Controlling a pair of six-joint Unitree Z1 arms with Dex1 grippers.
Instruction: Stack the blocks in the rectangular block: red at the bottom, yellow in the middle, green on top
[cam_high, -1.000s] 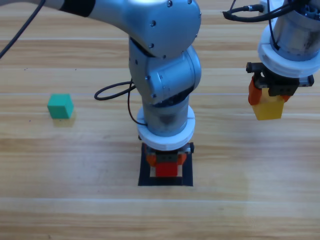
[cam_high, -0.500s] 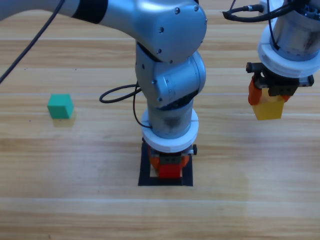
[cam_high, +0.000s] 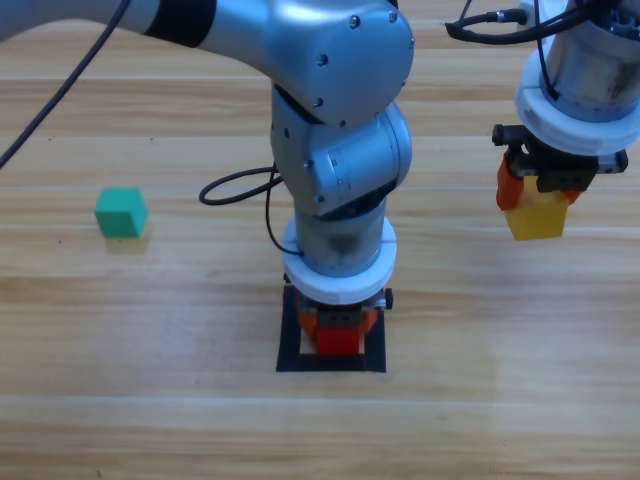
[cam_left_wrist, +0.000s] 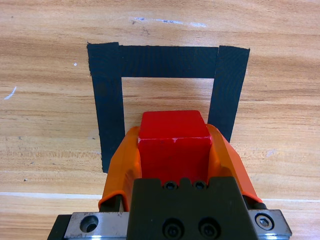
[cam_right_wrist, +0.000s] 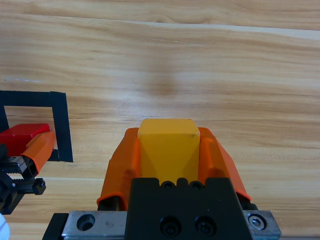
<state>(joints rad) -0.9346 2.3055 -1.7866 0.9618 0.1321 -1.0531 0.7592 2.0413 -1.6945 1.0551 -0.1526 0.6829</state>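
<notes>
The red cube (cam_left_wrist: 174, 145) is pinched by the left gripper (cam_left_wrist: 172, 162) over the tape frame (cam_left_wrist: 105, 105) (not yet released), the yellow cube (cam_high: 537, 216) is clamped aloft by the right gripper (cam_high: 538, 190), and the green cube (cam_high: 121, 212) is untouched.

Pale, grained wooden table (cam_high: 150, 420) beneath matt black tape frame (cam_left_wrist: 107, 100); inside it, a smooth matt red cube (cam_left_wrist: 172, 145) between glossy orange plastic jaws. Arm casing (cam_high: 340, 90) beside the frame: satin grey metal.
</notes>
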